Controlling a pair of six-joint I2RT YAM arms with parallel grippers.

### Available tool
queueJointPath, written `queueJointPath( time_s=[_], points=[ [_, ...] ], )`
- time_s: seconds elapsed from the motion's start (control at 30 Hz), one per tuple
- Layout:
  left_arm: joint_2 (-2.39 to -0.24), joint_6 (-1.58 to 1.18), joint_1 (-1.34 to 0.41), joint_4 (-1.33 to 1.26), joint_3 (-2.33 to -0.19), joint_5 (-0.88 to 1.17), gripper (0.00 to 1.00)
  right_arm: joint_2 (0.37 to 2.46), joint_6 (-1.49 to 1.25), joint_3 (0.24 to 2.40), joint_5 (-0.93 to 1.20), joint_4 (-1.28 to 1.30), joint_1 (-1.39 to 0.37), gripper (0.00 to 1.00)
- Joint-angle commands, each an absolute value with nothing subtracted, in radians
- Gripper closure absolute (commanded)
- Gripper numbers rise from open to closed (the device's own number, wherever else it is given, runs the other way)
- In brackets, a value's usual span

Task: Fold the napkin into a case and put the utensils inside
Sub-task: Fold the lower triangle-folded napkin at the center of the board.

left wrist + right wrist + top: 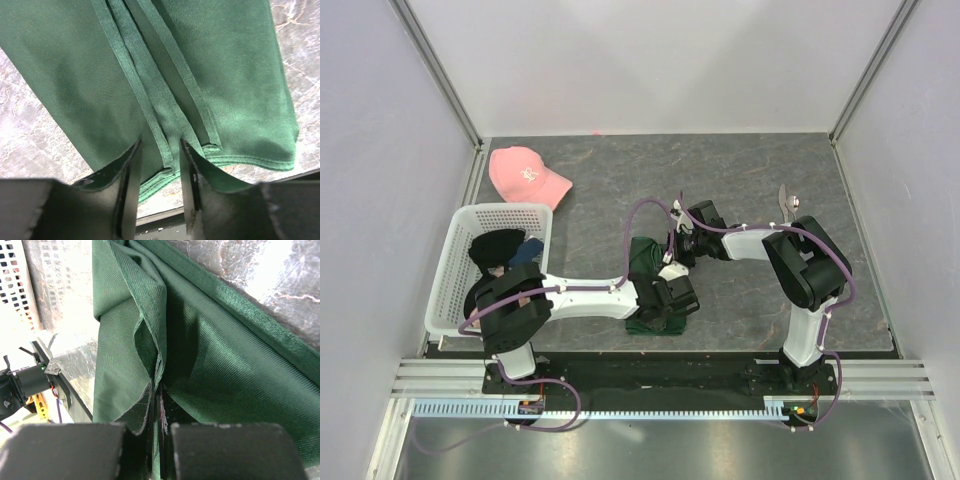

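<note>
The dark green napkin [645, 252] lies partly folded on the grey table between the two arms. My right gripper [672, 252] is shut on a raised fold of the napkin [225, 365], the cloth pinched between its fingers [142, 407]. My left gripper [665, 300] sits at the napkin's near end. In the left wrist view its fingers [131, 165] stand apart, with the hemmed edges of the napkin [240, 75] lying flat between them and bare table showing through the gap. The silver utensils [787, 204] lie at the right, beyond the right arm's elbow.
A white basket [450, 270] holding a black garment [498, 247] stands at the left beside the left arm. A pink cap [525, 173] lies at the back left. The table's near edge runs close to the left gripper.
</note>
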State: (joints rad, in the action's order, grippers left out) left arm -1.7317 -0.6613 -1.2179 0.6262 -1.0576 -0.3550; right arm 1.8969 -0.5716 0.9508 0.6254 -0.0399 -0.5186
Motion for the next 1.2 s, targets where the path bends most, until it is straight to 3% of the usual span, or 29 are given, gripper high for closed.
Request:
queueJointPath(
  time_s=[0.0,0.13,0.23,0.33,0.4,0.57,1.17],
  points=[
    [-1.761,-0.703,-1.224,0.609,-1.062,-0.336,0.69,1.905,-0.549,0.956,0.620,-0.032,-0.515,0.95],
    [-1.758,-0.710,-1.223,0.591,-1.048,-0.334,0.84,1.890,-0.551,0.966,0.632,-0.022,-0.512,0.93],
    [-1.717,-0.724,-1.223,0.588,-1.034,-0.350,0.89,1.861,-0.542,0.983,0.629,-0.003,-0.512,0.89],
    [-1.683,-0.733,-1.218,0.581,-1.022,-0.347,0.93,1.830,-0.523,1.000,0.615,0.081,-0.511,0.79],
    [-1.658,-0.741,-1.213,0.575,-1.012,-0.348,0.98,1.799,-0.522,0.988,0.611,0.106,-0.511,0.68],
    [-1.612,-0.756,-1.209,0.566,-0.997,-0.330,0.98,1.703,-0.506,0.921,0.606,0.143,-0.509,0.55],
    [-1.586,-0.770,-1.186,0.488,-0.931,-0.252,0.98,1.557,-0.664,0.606,0.646,-0.079,-0.606,0.58]
  ],
)
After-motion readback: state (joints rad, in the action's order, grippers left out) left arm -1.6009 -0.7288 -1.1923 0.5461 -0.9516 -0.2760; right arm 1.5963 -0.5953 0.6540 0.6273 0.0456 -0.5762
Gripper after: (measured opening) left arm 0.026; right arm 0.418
